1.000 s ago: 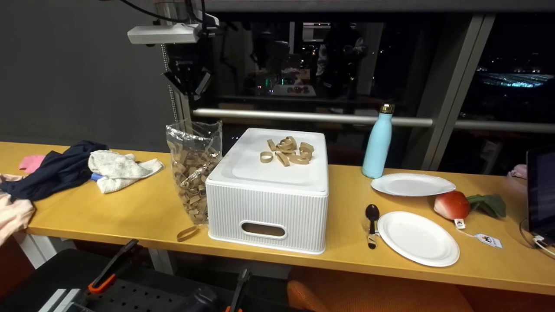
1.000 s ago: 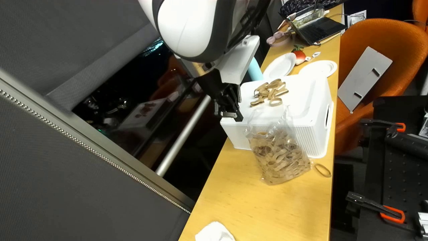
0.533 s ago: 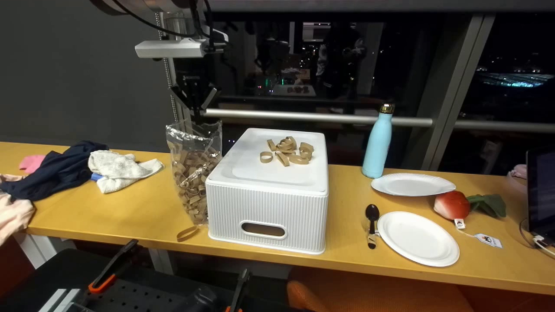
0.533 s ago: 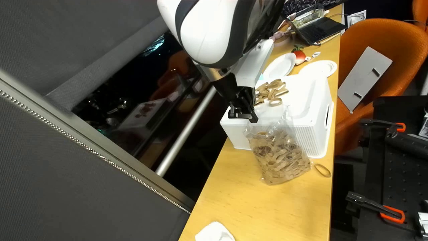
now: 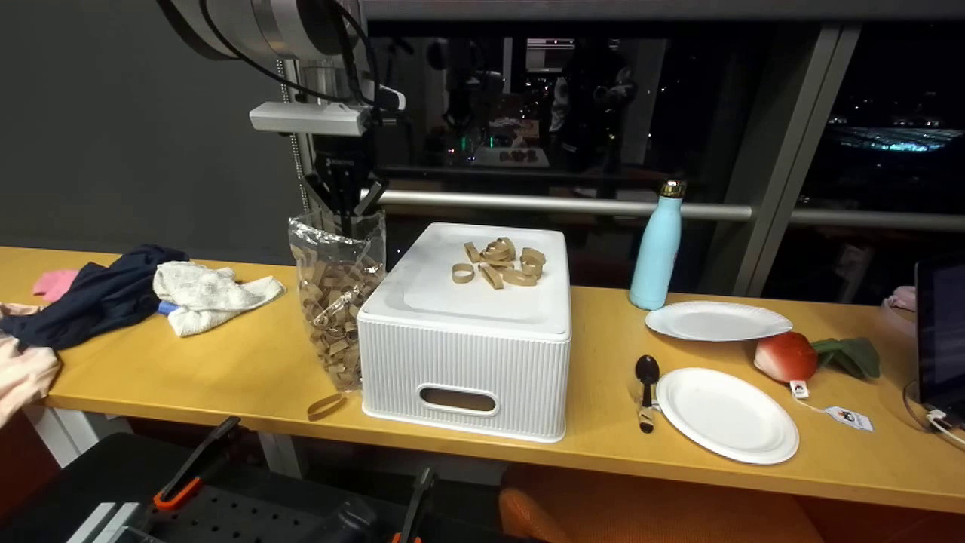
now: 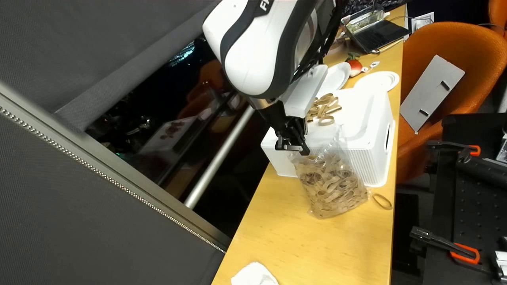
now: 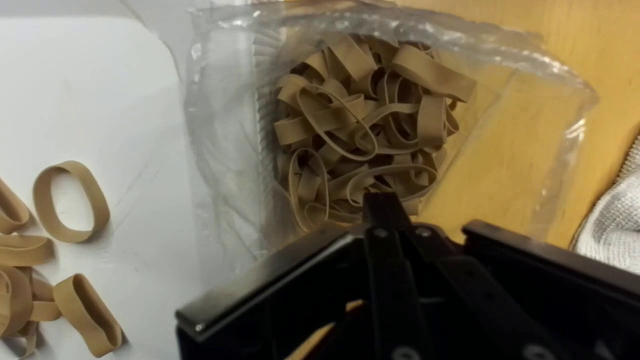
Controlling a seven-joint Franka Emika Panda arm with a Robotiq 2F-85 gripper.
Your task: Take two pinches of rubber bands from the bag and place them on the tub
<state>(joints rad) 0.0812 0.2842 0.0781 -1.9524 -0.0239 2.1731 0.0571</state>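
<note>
We list one claw (image 5: 347,225), closed up, nothing visible in its grip, at the mouth of the bag (image 5: 367,253), with bands (image 5: 337,326) loose inside at six o'clock from the claw in an exterior view, calling, we judge, for a straight descent before spreading.

In an exterior view: standpoint well apart from the gripper (image 5: 346,225), facing across the table (image 5: 219,362) and slightly down, window (image 5: 482,105) behind the gripper. In an exterior view: standpoint well apart, raised above the gripper, facing steeply down and lengthwise along the table, laptop (image 6: 380,35) beyond the gripper. Wrist view: nearest, set at the gripper, facing down past its fingers (image 7: 384,212). Shared by all three: bag (image 7: 445,37) beneath the gripper, tub (image 5: 464,358) beside it. Shared in both exterior views: plates (image 5: 727,415), on the tub's far side from the gripper.
</note>
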